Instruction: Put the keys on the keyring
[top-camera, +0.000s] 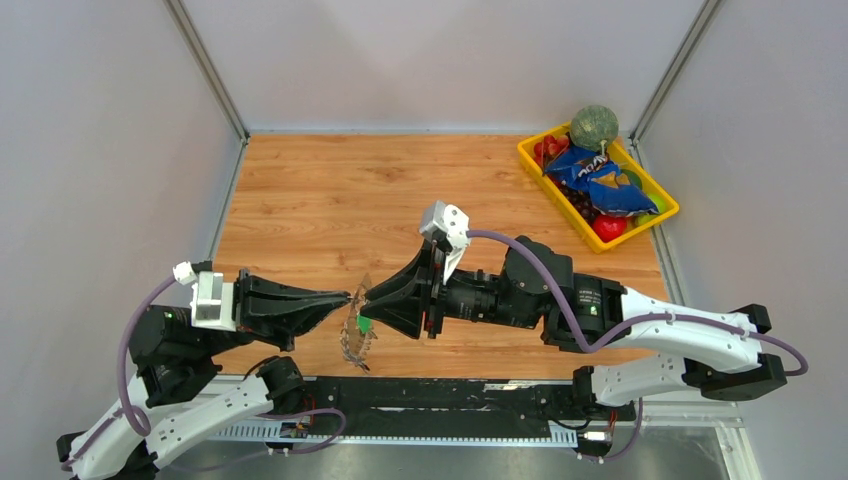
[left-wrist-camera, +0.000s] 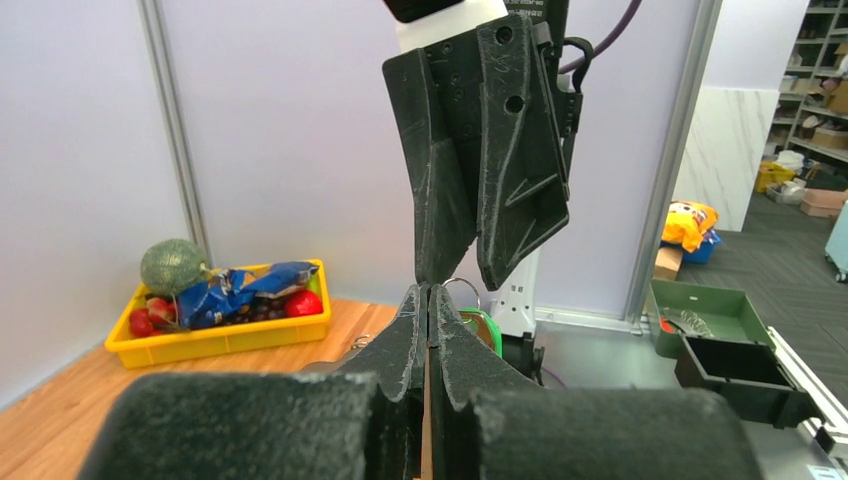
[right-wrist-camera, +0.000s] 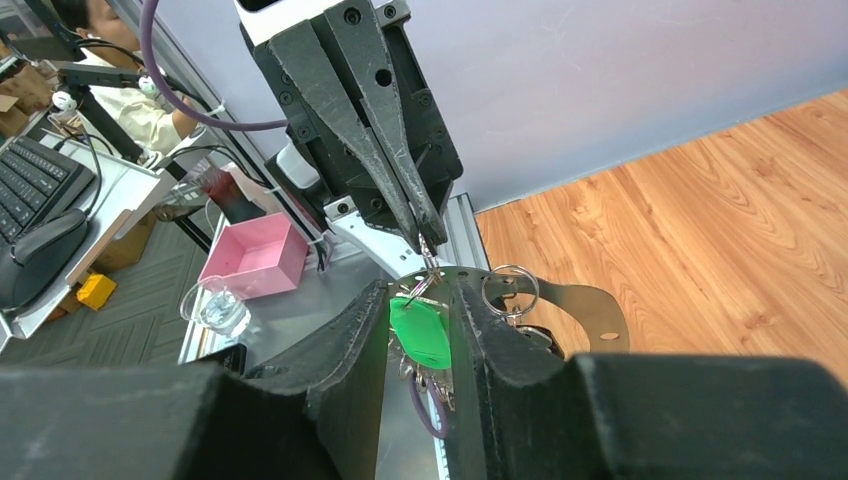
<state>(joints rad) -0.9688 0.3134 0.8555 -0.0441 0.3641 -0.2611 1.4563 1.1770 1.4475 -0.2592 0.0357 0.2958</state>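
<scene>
Wood tabletop (top-camera: 300, 200) runs back to grey walls (top-camera: 100, 150). Just past its near edge the two claws meet tip to tip above the boards. The left gripper (right-wrist-camera: 427, 236) has its fingers pressed together, pinching what looks like the rim of the keyring (right-wrist-camera: 590, 303), whose grey band curves away to one side. In the top view the keyring's fringe of silver keys hangs below the tips. The right gripper (right-wrist-camera: 422, 292) faces it with fingers narrowly parted. The keys (right-wrist-camera: 420, 332) sit in that gap, green tag hanging between the fingers, with a small split ring (right-wrist-camera: 510, 290) just beside. Whether the fingers press on the bunch I cannot tell. In the far right corner a yellow bin (left-wrist-camera: 220, 335) holds fruit (left-wrist-camera: 303, 303) and a blue bag (left-wrist-camera: 245, 285).
</scene>
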